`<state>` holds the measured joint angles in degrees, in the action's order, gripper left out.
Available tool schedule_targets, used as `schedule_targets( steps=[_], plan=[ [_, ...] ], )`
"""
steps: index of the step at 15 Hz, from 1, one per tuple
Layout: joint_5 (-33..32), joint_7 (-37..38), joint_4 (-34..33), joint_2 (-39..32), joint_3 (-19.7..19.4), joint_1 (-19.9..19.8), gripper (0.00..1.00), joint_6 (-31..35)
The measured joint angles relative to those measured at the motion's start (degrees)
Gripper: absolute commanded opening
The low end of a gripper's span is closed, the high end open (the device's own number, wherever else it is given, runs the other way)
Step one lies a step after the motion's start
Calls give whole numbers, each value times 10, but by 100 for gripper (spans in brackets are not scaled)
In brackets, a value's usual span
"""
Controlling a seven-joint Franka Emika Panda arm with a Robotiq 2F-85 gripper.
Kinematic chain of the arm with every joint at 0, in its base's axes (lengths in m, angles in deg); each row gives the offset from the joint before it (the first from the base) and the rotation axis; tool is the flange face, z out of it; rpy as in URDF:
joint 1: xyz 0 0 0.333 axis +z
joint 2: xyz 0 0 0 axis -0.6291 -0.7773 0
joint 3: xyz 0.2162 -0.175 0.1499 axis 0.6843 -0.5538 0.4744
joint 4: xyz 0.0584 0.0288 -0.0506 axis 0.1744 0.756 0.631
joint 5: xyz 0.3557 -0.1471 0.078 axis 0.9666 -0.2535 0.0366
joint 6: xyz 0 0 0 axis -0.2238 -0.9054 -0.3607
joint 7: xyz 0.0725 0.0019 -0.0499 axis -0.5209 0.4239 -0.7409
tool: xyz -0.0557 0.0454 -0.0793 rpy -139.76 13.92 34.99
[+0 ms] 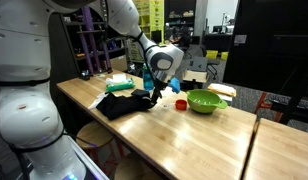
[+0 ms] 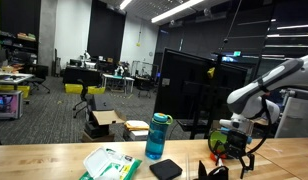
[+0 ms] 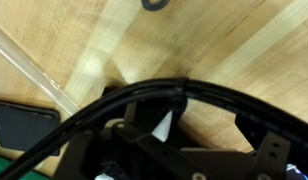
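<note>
My gripper [image 1: 154,96] hangs open just above the wooden table [image 1: 194,135], at the right edge of a crumpled black cloth [image 1: 122,104]. I see nothing between its fingers. In an exterior view the gripper [image 2: 240,163] points down with its fingers spread, and a dark heap of cloth [image 2: 215,172] lies just beside it. The wrist view is mostly blocked by a black cable loop [image 3: 174,90] and the gripper's dark body; the fingertips do not show there. Bare wood lies beyond.
A green bowl [image 1: 206,100] and a small red object [image 1: 180,103] sit past the gripper. A blue bottle [image 1: 147,75] [image 2: 157,137], a green-and-white packet [image 2: 109,163] and a flat black pad [image 2: 165,168] [image 3: 19,125] stand nearby. The table joint [image 1: 256,125] runs beyond the bowl.
</note>
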<state>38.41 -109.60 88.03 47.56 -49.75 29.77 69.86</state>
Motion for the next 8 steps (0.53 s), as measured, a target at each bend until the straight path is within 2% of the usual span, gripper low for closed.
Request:
schedule_targets(
  steps=[1, 3, 8],
  plan=[
    [6, -6, 0, -1, 1, -1, 74, 0],
    [14, -14, -1, -2, 4, -2, 61, 0],
    [16, -16, -8, -4, 8, -2, 22, -3]
  ],
)
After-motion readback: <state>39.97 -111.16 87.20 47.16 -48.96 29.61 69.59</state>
